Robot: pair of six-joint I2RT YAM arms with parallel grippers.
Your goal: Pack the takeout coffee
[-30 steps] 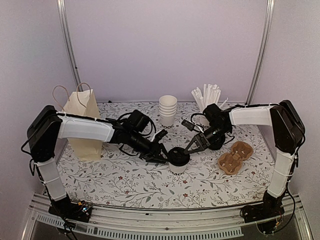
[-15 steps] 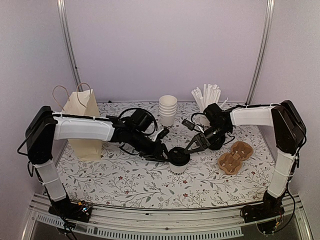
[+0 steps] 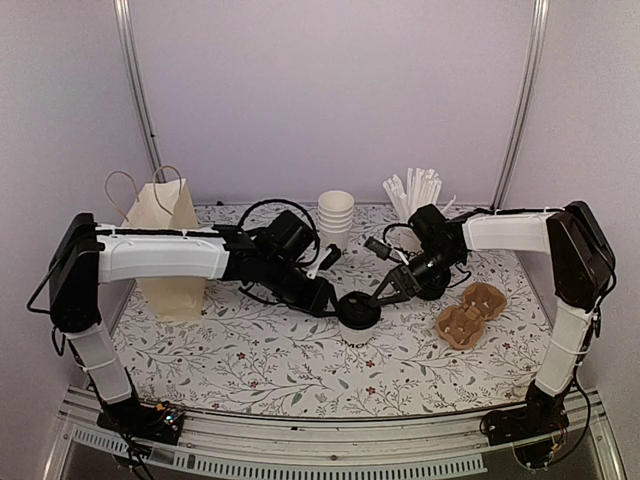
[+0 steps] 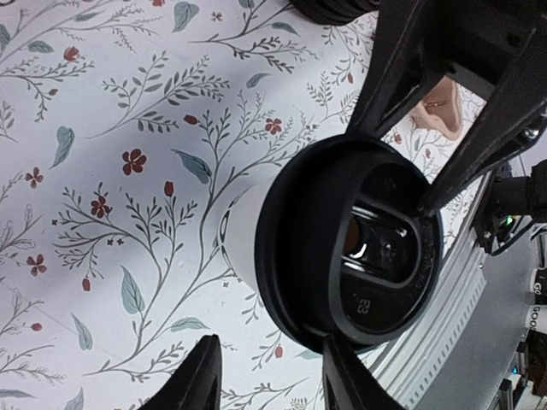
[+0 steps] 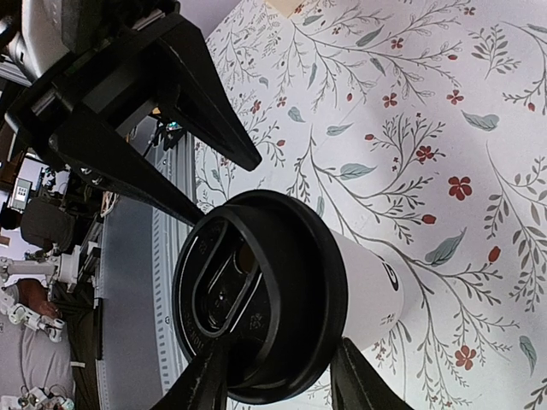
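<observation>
One takeout coffee cup [image 3: 357, 318], white with a black lid, stands mid-table. It also shows in the left wrist view [image 4: 346, 248] and the right wrist view [image 5: 261, 299]. My left gripper [image 3: 326, 295] is open at the cup's left side, and in its own view [image 4: 269, 380] one fingertip [image 4: 346, 376] overlaps the lid's near rim. My right gripper [image 3: 382, 295] is open at the cup's right side. In the right wrist view [image 5: 282, 380] its fingers straddle the lid's edge. In the left wrist view its fingers [image 4: 402, 77] reach the far rim of the lid.
A stack of lidless white cups [image 3: 336, 220] and a cup of white straws [image 3: 415, 192] stand at the back. A cream paper bag [image 3: 165, 245] stands at the left. A brown cardboard cup carrier [image 3: 470, 312] lies right of the cup.
My left arm has stretched further right, its wrist higher and nearer the cup stack. The right arm and the cup have hardly moved.
</observation>
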